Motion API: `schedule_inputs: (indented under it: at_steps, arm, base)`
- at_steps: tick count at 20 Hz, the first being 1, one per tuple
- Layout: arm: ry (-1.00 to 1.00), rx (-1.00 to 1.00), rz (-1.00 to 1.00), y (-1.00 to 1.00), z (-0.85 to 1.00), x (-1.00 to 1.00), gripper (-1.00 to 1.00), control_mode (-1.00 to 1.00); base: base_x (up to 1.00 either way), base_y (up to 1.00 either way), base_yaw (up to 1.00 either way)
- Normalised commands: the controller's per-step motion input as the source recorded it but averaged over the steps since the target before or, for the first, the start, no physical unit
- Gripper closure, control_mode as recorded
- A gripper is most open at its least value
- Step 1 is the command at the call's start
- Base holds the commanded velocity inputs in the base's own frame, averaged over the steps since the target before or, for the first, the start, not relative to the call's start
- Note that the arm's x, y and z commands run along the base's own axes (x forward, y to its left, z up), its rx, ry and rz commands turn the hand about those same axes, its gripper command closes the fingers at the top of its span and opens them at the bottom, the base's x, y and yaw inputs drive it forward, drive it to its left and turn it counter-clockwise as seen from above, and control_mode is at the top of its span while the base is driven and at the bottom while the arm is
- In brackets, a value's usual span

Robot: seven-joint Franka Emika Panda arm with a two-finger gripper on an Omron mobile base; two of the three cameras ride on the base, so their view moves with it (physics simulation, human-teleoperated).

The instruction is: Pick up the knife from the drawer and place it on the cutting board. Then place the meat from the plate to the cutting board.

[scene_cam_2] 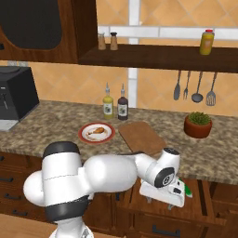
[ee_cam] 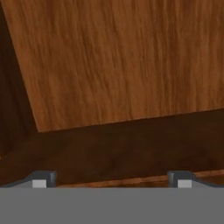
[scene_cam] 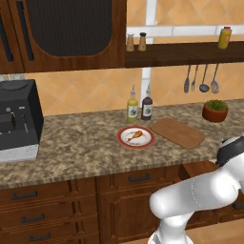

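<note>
The drawer [scene_cam_2: 204,211] stands pulled out under the counter, its floor of light wood [ee_cam: 118,61] in the hand view. My gripper [scene_cam_2: 159,201] reaches down into it, fingertips [ee_cam: 43,179] wide apart, open, nothing between them. A bit of the knife's green handle [scene_cam_2: 188,190] shows just right of the hand; its blade is hidden. On the counter lies the cutting board [scene_cam: 177,132] [scene_cam_2: 139,136], bare. Left of it sits the red-rimmed plate [scene_cam: 123,141] [scene_cam_2: 82,135] with the meat [scene_cam: 135,135] [scene_cam_2: 96,130] on it.
Two bottles [scene_cam: 139,107] stand behind the plate. A potted plant [scene_cam_2: 198,124] sits right of the board, utensils [scene_cam_2: 195,88] hang on the wall above it. A black coffee machine [scene_cam: 16,121] occupies the counter's left end.
</note>
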Motion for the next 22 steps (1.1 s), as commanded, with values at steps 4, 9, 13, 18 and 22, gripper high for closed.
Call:
schedule_inputs:
  at_steps: [4, 9, 13, 18, 22]
  arm:
    - [0.00, 0.00, 0.12, -0.01, -0.18, 0.00, -1.00, -1.00]
    - [0.00, 0.00, 0.16, -0.04, -0.21, -0.01, -1.00, -1.00]
    - [0.04, 0.00, 0.14, -0.06, -0.19, -0.30, -1.00, -1.00]
    - [0.03, 0.00, 0.13, -0.10, -0.19, -0.56, -1.00, -1.00]
    - [0.00, 0.00, 0.07, -0.14, -0.23, -0.64, -1.00, -1.00]
  base:
    - [0.00, 0.00, 0.00]
    - [0.00, 0.00, 0.00]
    - [0.00, 0.00, 0.00]
    - [0.00, 0.00, 0.00]
    - [0.00, 0.00, 0.00]
